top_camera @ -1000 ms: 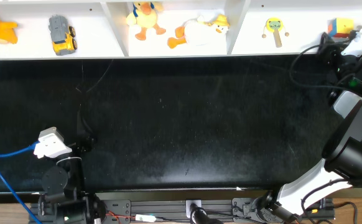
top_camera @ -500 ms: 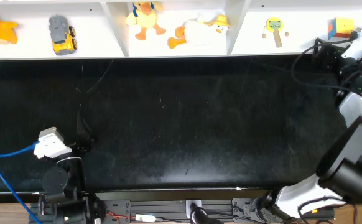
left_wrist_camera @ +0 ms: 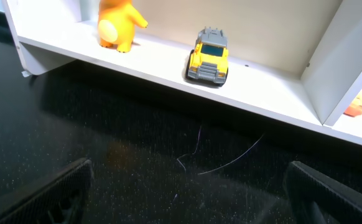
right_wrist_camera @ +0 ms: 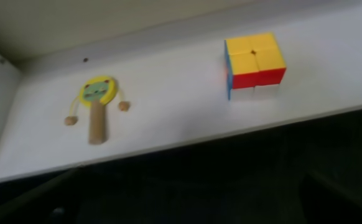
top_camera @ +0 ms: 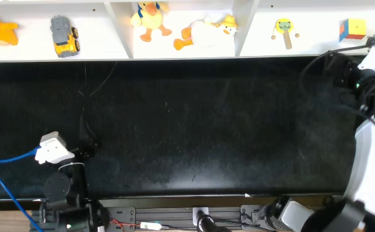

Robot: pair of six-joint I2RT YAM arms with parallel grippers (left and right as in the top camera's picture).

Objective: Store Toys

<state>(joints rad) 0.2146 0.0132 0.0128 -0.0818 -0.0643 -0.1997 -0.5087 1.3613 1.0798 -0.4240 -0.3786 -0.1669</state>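
A multicoloured cube rests in the white shelf's rightmost compartment, beside a yellow rattle drum. My right gripper hangs open and empty over the black table, a short way in front of that compartment and touching neither toy. From above, the cube and rattle lie clear of the right arm. My left gripper is open and empty, held well above the table's front left, facing a yellow-grey truck and an orange duck on the shelf.
In the middle compartment sit a yellow plush duck and a white plush duck. The black table spreads between shelf and arms. A blue cable loops beside the left arm's base.
The right arm has drawn back from the shelf's right end toward the table, so the cube now stands uncovered. The left arm has not moved.
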